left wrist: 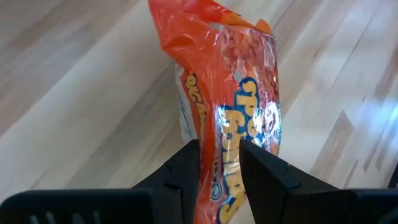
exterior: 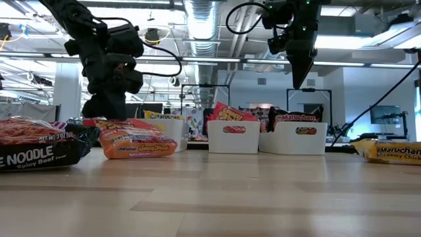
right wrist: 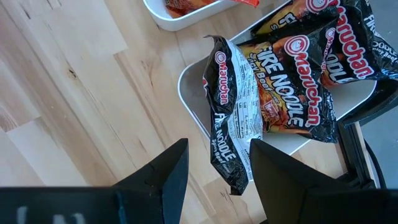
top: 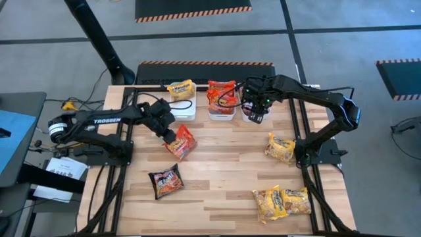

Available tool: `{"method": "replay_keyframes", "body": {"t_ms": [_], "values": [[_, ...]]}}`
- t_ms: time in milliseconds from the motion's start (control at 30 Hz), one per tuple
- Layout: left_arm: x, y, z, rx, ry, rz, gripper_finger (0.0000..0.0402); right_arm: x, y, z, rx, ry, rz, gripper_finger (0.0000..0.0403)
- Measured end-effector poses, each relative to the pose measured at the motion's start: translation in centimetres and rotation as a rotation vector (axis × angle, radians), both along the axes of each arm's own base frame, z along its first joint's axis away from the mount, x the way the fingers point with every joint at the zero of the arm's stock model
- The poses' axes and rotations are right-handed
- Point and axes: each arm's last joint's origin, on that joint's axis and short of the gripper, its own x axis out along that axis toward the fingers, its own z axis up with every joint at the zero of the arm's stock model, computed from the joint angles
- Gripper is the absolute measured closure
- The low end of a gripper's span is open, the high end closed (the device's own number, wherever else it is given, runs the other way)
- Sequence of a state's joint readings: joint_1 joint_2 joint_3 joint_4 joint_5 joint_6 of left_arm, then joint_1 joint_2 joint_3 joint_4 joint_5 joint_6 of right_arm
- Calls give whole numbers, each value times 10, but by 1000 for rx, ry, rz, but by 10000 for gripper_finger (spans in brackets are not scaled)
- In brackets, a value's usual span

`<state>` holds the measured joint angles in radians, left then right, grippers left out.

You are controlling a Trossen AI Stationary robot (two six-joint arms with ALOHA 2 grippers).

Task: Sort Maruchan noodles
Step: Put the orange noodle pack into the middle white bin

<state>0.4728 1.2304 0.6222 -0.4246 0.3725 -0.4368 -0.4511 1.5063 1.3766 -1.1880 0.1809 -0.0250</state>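
My left gripper point(top: 170, 136) is part open just over a red-orange Maruchan packet point(top: 182, 142) at the table's middle left; in the low view the packet point(exterior: 135, 141) lies low on the wood. My right gripper point(top: 255, 113) hangs open, high above the right-hand white bin point(right wrist: 193, 93), touching nothing. That bin holds black packets point(right wrist: 298, 74), and one black packet point(right wrist: 233, 124) droops over its rim. The middle bin point(top: 222, 113) holds red packets point(top: 220, 94) and the left bin point(top: 182, 109) a yellow one point(top: 181, 87). My left gripper holds its two fingers apart over the red-orange packet's near end point(left wrist: 227, 146). The fingers slant down from the table's left side. The packet stretches away from them, its far end point(left wrist: 205, 25) down at the table; in the low view it seems to rest there.
Loose on the table lie a black packet point(top: 166, 181) at the near left, a yellow one point(top: 279, 148) at the right, and two yellow ones point(top: 281, 202) at the near right. Bare wood lies in the table's middle.
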Motion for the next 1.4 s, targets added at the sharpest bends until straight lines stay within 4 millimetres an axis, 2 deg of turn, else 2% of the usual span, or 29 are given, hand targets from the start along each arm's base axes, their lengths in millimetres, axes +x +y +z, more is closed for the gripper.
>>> {"method": "replay_keyframes", "body": {"t_ms": [200, 467, 633, 800, 1100, 1400], "values": [[-1, -1, -15, -46, 20, 39, 303, 0, 0, 0, 0, 0, 0, 207], [13, 4, -29, -99, -16, -7, 305, 0, 0, 0, 0, 0, 0, 207], [18, 4, -35, -147, -43, -44, 336, 0, 0, 0, 0, 0, 0, 207], [22, 4, -33, -154, -85, -60, 394, 1, 0, 0, -5, -12, -1, 207], [36, 2, -19, -156, -204, -161, 401, 6, 3, 1, 84, -83, 48, 207], [52, -13, -2, -134, -277, -294, 401, 27, 24, 5, 109, -213, 407, 207]]}}
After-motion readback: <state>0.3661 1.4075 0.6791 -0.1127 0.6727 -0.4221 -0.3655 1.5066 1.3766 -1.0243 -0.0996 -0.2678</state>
